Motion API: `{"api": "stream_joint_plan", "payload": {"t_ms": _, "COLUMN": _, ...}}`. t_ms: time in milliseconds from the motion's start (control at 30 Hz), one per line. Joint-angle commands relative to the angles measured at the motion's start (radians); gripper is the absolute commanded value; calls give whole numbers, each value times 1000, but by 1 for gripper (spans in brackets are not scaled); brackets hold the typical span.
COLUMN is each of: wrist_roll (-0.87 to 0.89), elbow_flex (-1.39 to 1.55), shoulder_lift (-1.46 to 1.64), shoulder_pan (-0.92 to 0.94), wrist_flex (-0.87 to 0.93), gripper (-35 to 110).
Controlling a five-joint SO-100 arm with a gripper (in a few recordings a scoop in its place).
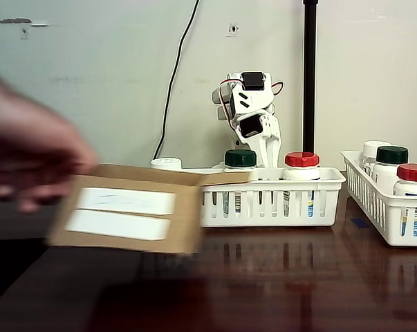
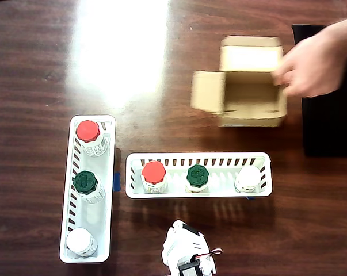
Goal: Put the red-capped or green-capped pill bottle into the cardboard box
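A person's hand (image 1: 28,155) holds the cardboard box (image 1: 128,216) at the front of the counter (image 1: 263,290), the box blurred. Behind it, the green-capped pill bottle (image 1: 240,160) stands mid-basket (image 1: 263,200). Farthest back, the gripper (image 1: 263,138) hangs folded; its opening cannot be told. Best approach: wait until the box rests, then descend straight over the cap.

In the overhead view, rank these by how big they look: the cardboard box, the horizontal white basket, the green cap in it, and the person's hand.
1. The cardboard box
2. The horizontal white basket
3. The person's hand, though it may sit nearer the camera
4. The green cap
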Motion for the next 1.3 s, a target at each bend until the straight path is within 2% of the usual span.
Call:
{"api": "stream_joint_plan", "payload": {"t_ms": 0, "wrist_roll": 407, "elbow_flex": 2, "shoulder_lift": 86, "shoulder_pan": 181, "wrist_flex": 3, "gripper": -1}}
{"api": "stream_joint_plan", "payload": {"t_ms": 633, "wrist_roll": 420, "elbow_flex": 2, "shoulder_lift": 86, "shoulder_pan": 221, "wrist_flex": -63, "gripper": -1}}
{"api": "stream_joint_plan", "payload": {"t_ms": 700, "wrist_roll": 480, "elbow_flex": 2, "shoulder_lift": 86, "shoulder_pan": 209, "wrist_flex": -97, "gripper": -1}}
{"api": "stream_joint_plan", "payload": {"t_ms": 933, "wrist_roll": 486, "elbow_flex": -43, "shoulder_lift": 86, "shoulder_pan": 242, "wrist_flex": -316, "gripper": -1}}
{"api": "stream_joint_plan", "payload": {"t_ms": 1100, "wrist_roll": 693, "elbow_flex": -227, "shoulder_lift": 86, "shoulder_pan": 233, "wrist_flex": -204, "gripper": -1}}
{"api": "stream_joint_plan", "payload": {"t_ms": 1267, "wrist_roll": 749, "elbow_flex": -399, "shoulder_lift": 86, "shoulder_pan": 94, "wrist_flex": -126, "gripper": 0}}
